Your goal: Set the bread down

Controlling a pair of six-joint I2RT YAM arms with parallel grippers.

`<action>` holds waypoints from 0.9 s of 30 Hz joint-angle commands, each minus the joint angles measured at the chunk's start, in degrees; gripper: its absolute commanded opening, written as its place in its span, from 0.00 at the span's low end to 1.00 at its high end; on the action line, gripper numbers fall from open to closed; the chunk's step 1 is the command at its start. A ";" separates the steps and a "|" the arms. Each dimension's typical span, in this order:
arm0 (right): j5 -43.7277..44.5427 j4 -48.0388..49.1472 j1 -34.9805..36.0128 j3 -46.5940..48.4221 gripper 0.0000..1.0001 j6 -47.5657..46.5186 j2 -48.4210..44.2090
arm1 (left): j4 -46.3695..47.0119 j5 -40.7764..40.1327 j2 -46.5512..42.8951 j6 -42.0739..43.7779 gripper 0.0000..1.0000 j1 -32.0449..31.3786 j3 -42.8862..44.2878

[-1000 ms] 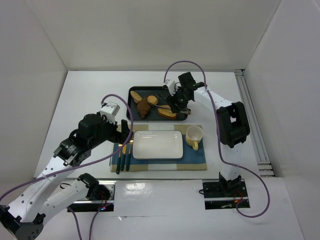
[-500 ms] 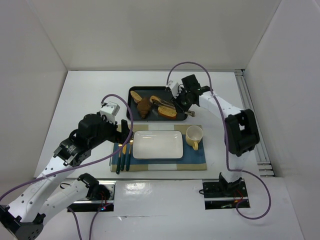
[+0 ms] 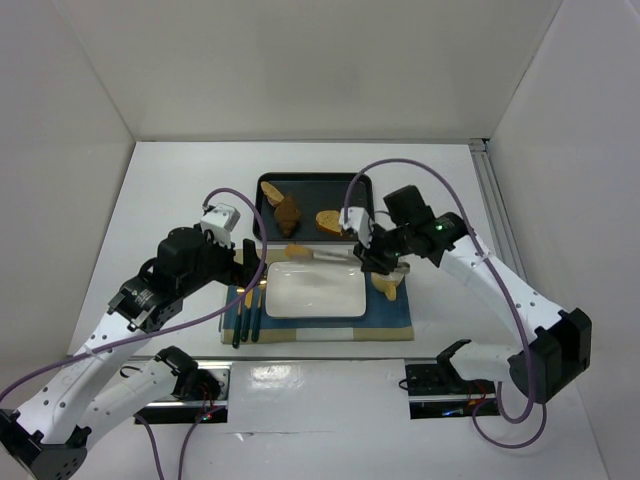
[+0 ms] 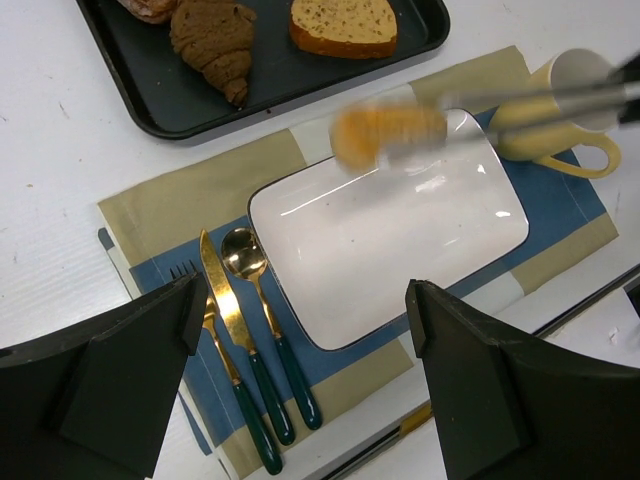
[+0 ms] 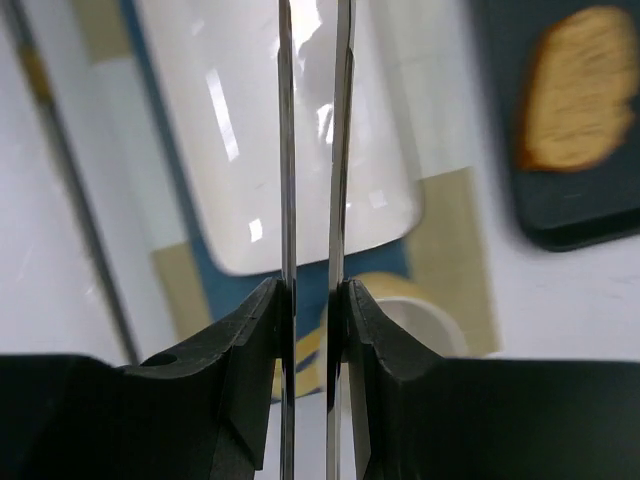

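Top external: right gripper (image 3: 372,256) over the cup (image 3: 388,291), clamped on metal tongs (image 3: 330,254) that reach left. Bread (image 3: 298,251) pinched at the tong tips, above the far edge of the white plate (image 3: 315,295), not resting on it. Black tray (image 3: 262,215) just beyond the plate. Left gripper (image 3: 247,270) near the plate's left end, above the placemat (image 3: 395,320); finger spread not readable here.

Left wrist: left gripper (image 4: 305,305) wide open, black fingers (image 4: 100,400) spread far apart, nothing between them, touching nothing. Below them plate (image 4: 400,240), gold knife (image 4: 225,320) and spoon (image 4: 250,270) on the placemat (image 4: 170,195). Bread (image 4: 385,133) motion-blurred, gripped by the tongs (image 4: 540,100) over the plate's far rim. Cup (image 4: 528,140) just past the plate's right end. Tray (image 4: 200,100) with dark chunk (image 4: 215,35) and oval slice (image 4: 345,22).

Right wrist: right gripper (image 5: 310,300) fingers (image 5: 240,370) pressed against both arms of the tongs (image 5: 285,150), blades squeezed nearly parallel with a narrow slit between. Tong tips and bread out of frame. Plate (image 5: 230,130) underneath, cup (image 5: 400,300) beside the fingers, slice (image 5: 580,85) on the tray (image 5: 560,200) at right.
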 commanded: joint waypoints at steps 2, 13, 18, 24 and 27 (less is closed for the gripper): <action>-1.30 -10.68 3.69 -4.53 0.19 -3.64 0.03 | 1.33 -1.00 0.26 1.43 1.00 0.35 -0.09; 2.83 -9.46 8.18 -5.86 0.33 0.92 -0.06 | 1.33 -1.53 0.26 0.91 1.00 0.35 -0.09; 4.42 -9.46 9.85 -5.86 0.47 2.07 0.56 | 1.33 -1.53 0.26 0.91 1.00 0.35 -0.09; 5.48 -8.93 11.26 -5.86 0.54 3.39 1.09 | 1.33 -1.53 -0.27 0.91 1.00 0.35 -0.09; 5.48 -8.93 11.79 -5.34 0.57 3.39 0.57 | 1.33 -1.53 -0.27 0.91 1.00 0.35 -0.09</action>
